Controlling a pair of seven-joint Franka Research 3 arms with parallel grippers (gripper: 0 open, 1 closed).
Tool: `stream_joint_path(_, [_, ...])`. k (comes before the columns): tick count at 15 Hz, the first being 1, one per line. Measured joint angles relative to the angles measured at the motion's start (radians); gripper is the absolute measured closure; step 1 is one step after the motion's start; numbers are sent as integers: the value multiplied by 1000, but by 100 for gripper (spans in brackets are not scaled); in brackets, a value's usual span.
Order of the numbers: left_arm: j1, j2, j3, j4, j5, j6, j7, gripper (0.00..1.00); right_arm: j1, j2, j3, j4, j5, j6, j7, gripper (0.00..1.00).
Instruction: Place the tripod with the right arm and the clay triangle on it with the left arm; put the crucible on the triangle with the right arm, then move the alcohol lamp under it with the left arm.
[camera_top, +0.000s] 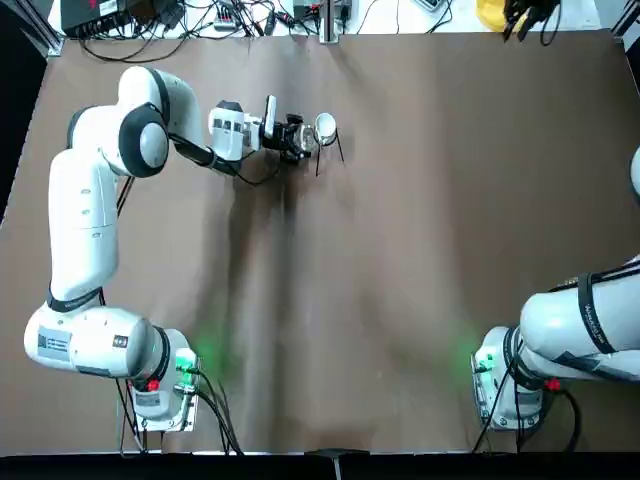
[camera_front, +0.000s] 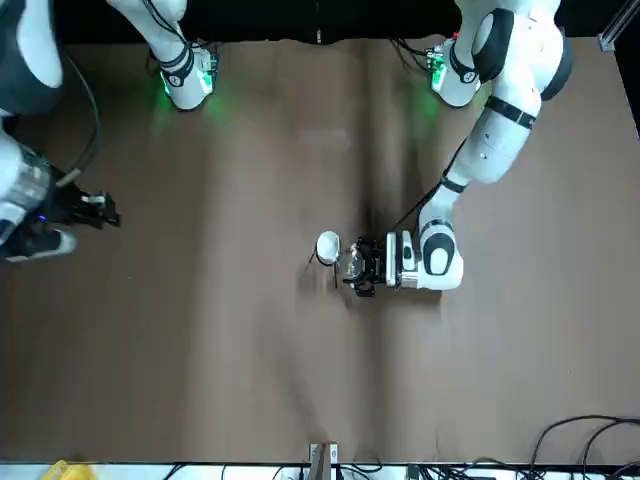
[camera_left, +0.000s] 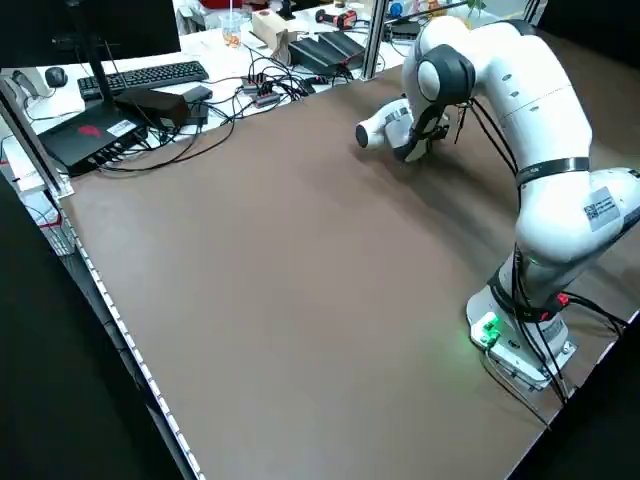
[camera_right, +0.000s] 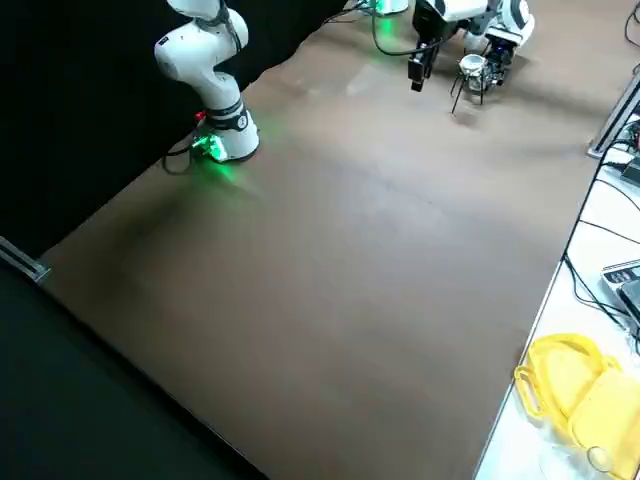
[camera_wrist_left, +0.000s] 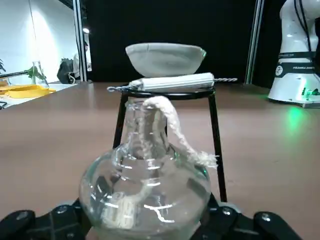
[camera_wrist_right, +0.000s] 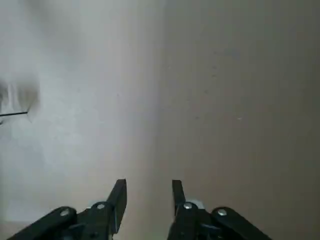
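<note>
A brown table (camera_top: 420, 250) seen from overhead, the tripod (camera_top: 328, 150) as landmark, standing toward the far side, left of centre. Just left of the tripod, the left end effector (camera_top: 296, 137) lies low and level, its fingers closed around the alcohol lamp (camera_wrist_left: 145, 192), a clear glass vessel with a white wick. In the left wrist view the lamp sits right beside the tripod's black legs, at the edge of the ring rather than centred beneath it. On the ring rests the clay triangle (camera_wrist_left: 172, 82), and on that the white crucible (camera_wrist_left: 165, 56). Far right of the tripod, the right end effector (camera_wrist_right: 148, 200) hovers over bare table, fingers narrowly apart, holding nothing.
</note>
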Motion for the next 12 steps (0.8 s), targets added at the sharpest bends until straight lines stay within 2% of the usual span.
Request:
stream_joint_path(1, [-13, 2, 0, -1, -22, 15, 16, 21, -30, -34, 0, 0, 0, -3, -6, 47])
stream_joint_path(6, [-9, 14, 4, -3, -25, 15, 24, 21, -66, -113, 4, -1, 0, -67, -7, 46])
stream_joint_path(8, [-11, 24, 3, -4, -28, 16, 26, 21, -66, -124, 12, -3, 0, -77, -7, 39])
stream_joint_path(12, [-13, 39, 4, -4, -45, 16, 54, 22, -66, -124, 12, -12, 0, -77, -7, 36])
